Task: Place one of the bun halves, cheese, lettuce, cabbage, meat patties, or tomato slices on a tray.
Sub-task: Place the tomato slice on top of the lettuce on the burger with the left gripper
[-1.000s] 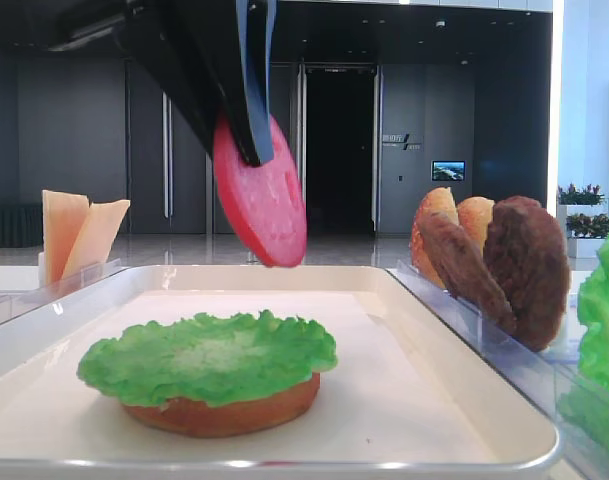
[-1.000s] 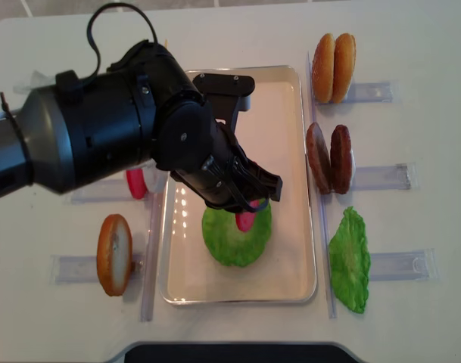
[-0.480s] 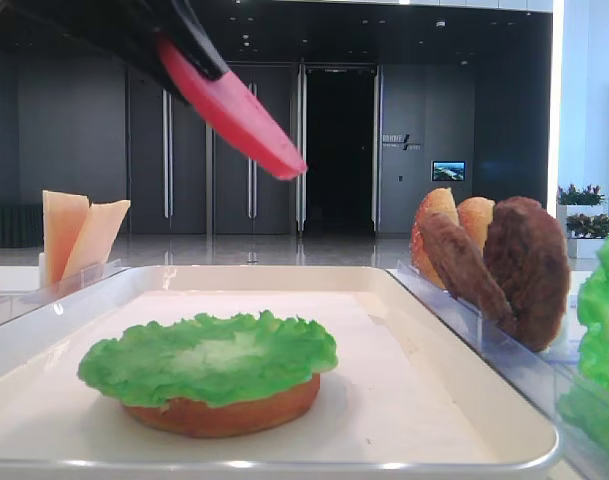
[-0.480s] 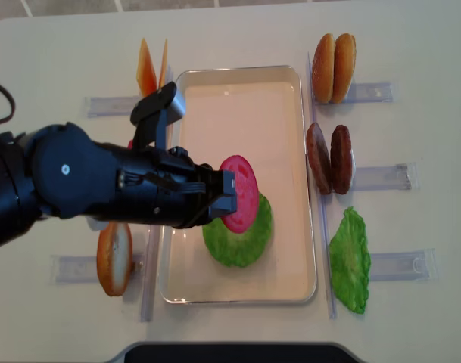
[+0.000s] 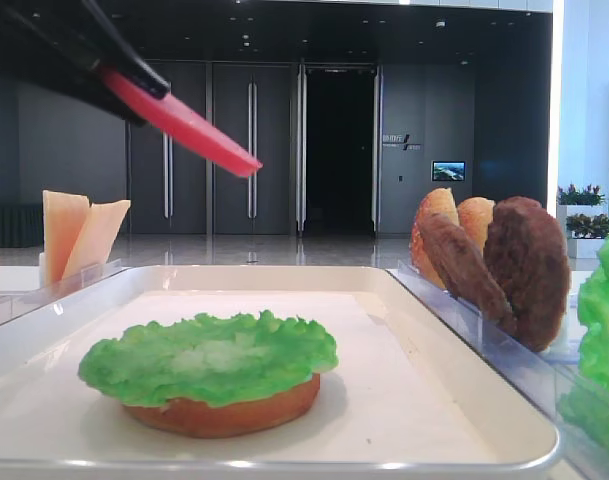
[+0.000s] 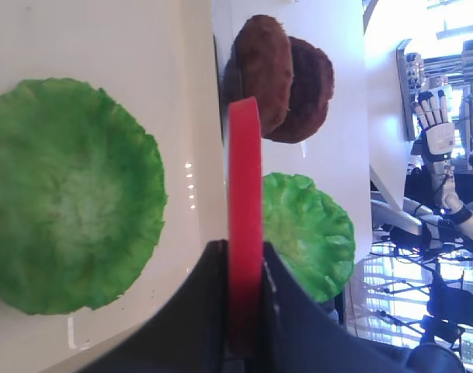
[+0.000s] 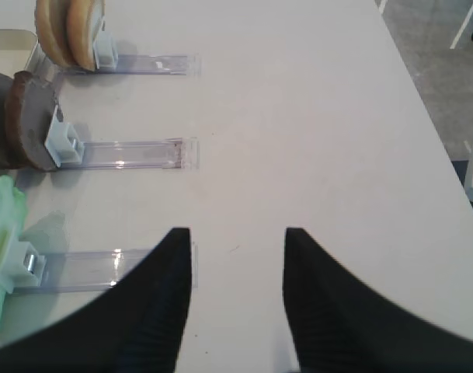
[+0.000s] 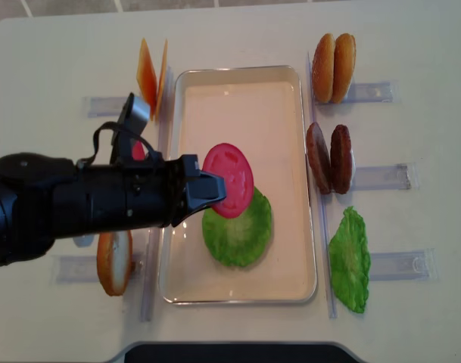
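**Tomato Slice Held Over the Tray**

The black left tool [image 8: 204,187] was clenched on a flat round red tomato slice [image 8: 228,180]. It held the slice in the air above the big white tray [image 8: 238,91]. On the tray lay a frilly green lettuce leaf [image 8: 238,231] on top of a round orange bun half [image 5: 222,415]. The slice was over the leaf's edge, not touching it. The right tool [image 7: 238,256] was away from the tray, over the table [image 7: 314,116], with its jaws apart, holding nothing.
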`<control>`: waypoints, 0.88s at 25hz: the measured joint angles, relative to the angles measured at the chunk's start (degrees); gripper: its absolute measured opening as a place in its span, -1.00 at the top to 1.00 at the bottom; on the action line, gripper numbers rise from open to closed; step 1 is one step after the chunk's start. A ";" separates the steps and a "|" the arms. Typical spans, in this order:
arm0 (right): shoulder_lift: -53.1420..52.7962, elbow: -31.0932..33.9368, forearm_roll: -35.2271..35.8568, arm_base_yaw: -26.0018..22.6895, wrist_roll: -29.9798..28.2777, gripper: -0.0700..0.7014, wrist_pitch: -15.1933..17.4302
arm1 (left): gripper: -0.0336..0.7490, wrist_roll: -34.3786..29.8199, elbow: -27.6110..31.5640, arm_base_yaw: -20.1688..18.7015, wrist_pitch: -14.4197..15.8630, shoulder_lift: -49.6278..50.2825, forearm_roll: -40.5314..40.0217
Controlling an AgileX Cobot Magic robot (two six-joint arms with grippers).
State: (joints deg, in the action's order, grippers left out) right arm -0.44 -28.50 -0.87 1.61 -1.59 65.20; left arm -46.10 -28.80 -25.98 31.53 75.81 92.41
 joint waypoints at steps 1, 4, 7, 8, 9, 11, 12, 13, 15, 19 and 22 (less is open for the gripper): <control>0.00 0.00 0.00 0.00 0.00 0.03 0.00 | 0.80 -1.33 1.01 1.31 1.39 0.00 0.38; 0.00 0.00 0.00 0.00 0.00 0.03 0.00 | 0.80 -3.80 1.94 2.79 4.35 0.60 0.77; 0.00 0.00 0.00 0.00 0.00 0.03 0.00 | 0.80 -6.50 1.94 2.84 5.95 2.57 1.90; 0.00 0.00 0.00 0.00 0.00 0.03 0.00 | 0.80 -7.37 1.94 2.84 6.54 3.40 2.52; 0.00 0.00 0.00 0.00 0.00 0.03 0.00 | 0.80 -8.35 1.94 2.84 7.04 4.52 3.46; 0.00 0.00 0.00 0.00 0.00 0.03 0.00 | 0.80 -10.71 1.94 2.84 7.84 6.99 4.26; 0.00 0.00 0.00 0.00 0.00 0.03 0.00 | 0.80 -11.64 1.94 2.84 8.08 8.04 4.50; 0.00 0.00 0.05 0.00 0.00 0.03 0.00 | 0.80 -12.75 1.94 2.84 8.28 9.24 4.64; 0.00 0.00 0.05 0.00 0.00 0.03 0.00 | 0.80 -14.20 1.94 2.84 8.74 11.33 4.78; 0.00 0.00 0.05 0.00 0.00 0.03 0.00 | 0.80 -16.01 1.94 2.84 9.36 13.65 5.02; 0.00 0.00 0.05 0.00 0.06 0.03 0.00 | 0.80 -17.08 1.53 2.84 9.31 14.21 5.06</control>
State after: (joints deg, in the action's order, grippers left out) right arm -0.44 -28.50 -0.82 1.61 -1.53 65.20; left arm -63.18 -27.27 -23.14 40.84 90.02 97.48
